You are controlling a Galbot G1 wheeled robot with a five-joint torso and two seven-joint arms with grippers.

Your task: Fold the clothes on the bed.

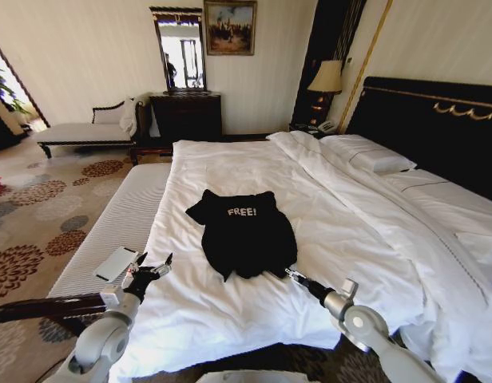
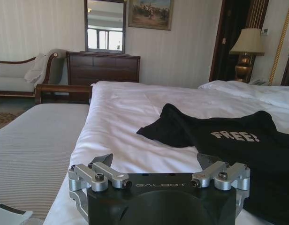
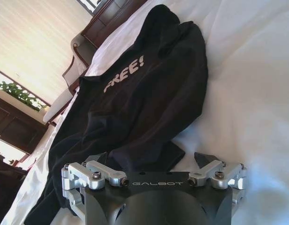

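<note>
Bedside work stood at its opening step as the robot faced the black T-shirt [image 1: 244,238], which lay rumpled at the centre of the frame on the white duvet of the bed [image 1: 230,319], chest lettering up and collar toward the far wall. At lower left, the left tool [image 1: 153,266] hovered over the bed's near edge, well short of the shirt's left side, its fingers spread and gripping nothing. A flat white object [image 1: 116,262] lay just beside it on the striped bench [image 1: 110,231] that ran along the bed. At lower centre-right, the right tool [image 1: 292,274] sat close to the shirt's lower right hem, fingers likewise spread and empty; its wrist view showed the dark fabric just ahead of the jaws.

Judged from this layout, a clean fold would likely call for flattening the garment first, since its sleeves and hem looked bunched. Each tool would need to pinch only the black cloth at a hem corner or sleeve edge, low and shallow, so the soft duvet beneath was not gathered along with it. Matching the two grips in height would help keep the fold line straight.

Much stayed unclear. The shirt's lower hem was folded under itself, and black-on-black folds hid where the edges truly ran. The right tool's fingertips were hard to separate from the fabric in the head view.
</note>
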